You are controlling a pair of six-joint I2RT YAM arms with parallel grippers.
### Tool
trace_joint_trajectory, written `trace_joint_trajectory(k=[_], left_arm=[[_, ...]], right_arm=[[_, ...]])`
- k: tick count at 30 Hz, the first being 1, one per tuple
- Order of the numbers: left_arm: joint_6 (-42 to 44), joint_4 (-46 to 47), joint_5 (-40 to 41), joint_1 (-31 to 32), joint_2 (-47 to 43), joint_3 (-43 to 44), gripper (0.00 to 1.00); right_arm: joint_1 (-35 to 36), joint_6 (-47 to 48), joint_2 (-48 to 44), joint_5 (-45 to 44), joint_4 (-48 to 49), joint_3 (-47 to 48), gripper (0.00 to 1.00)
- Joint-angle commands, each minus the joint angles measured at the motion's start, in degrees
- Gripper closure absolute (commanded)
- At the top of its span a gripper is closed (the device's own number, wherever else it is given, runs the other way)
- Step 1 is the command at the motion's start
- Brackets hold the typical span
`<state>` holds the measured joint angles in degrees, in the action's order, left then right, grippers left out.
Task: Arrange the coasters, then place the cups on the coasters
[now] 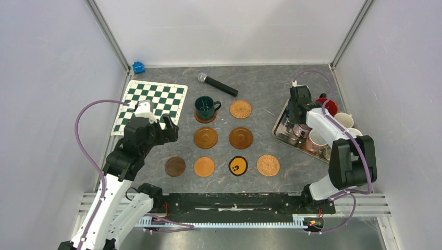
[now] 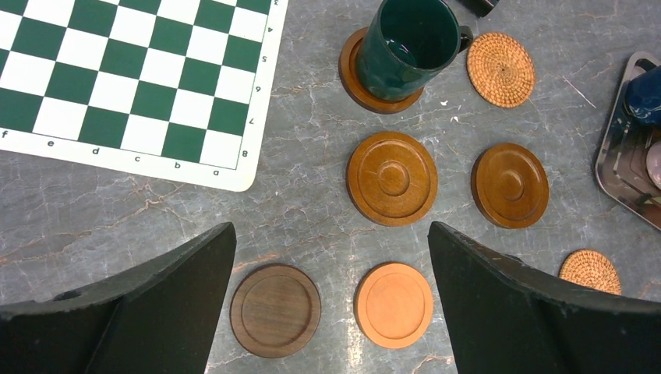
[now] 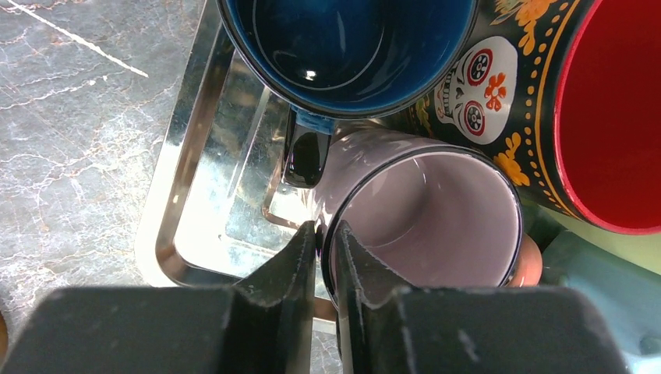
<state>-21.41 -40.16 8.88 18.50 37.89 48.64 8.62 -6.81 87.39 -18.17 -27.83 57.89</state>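
Several coasters lie in rows on the grey table. A dark green cup (image 1: 207,107) stands on the back-left coaster (image 1: 205,117). More cups crowd a metal tray (image 1: 280,134) at the right. My right gripper (image 3: 327,234) is over the tray, shut on the rim of a pale lilac cup (image 3: 436,210), one finger inside its wall and one outside. Behind that cup are a dark blue cup (image 3: 351,39) and a red-inside cup (image 3: 616,109). My left gripper (image 2: 330,230) hangs open above a dark brown coaster (image 2: 275,309) and an orange coaster (image 2: 394,304), holding nothing.
A green-and-white chequered mat (image 1: 151,104) lies at the back left, close to my left arm. A black microphone (image 1: 217,84) lies behind the coasters. A small blue object (image 1: 138,67) sits in the back-left corner. White walls close in the table.
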Motion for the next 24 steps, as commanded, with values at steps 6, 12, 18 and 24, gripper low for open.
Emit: trace_joint_trajectory(k=[6,12,18,24], left_arm=[[2.4,1.8,0.5,0.2,-0.4,0.0,0.0],[2.4,1.9,0.4,0.2,-0.3,0.1,0.0],[2.5,1.8,0.6,0.2,-0.7,0.1,0.0],[2.6,1.7,0.8,0.2,-0.9,0.1,0.0]], right_arm=[[-0.3,1.3,-1.6,-0.1,1.1,0.4,0.98],[-0.3,1.1,-3.5,-0.7,-0.8,2.2,1.0],[-0.3,0.3,-5.7,-0.1,-2.1,4.9,1.0],[-0.2,-1.0,-6.4,1.8,-4.1,9.0,1.0]])
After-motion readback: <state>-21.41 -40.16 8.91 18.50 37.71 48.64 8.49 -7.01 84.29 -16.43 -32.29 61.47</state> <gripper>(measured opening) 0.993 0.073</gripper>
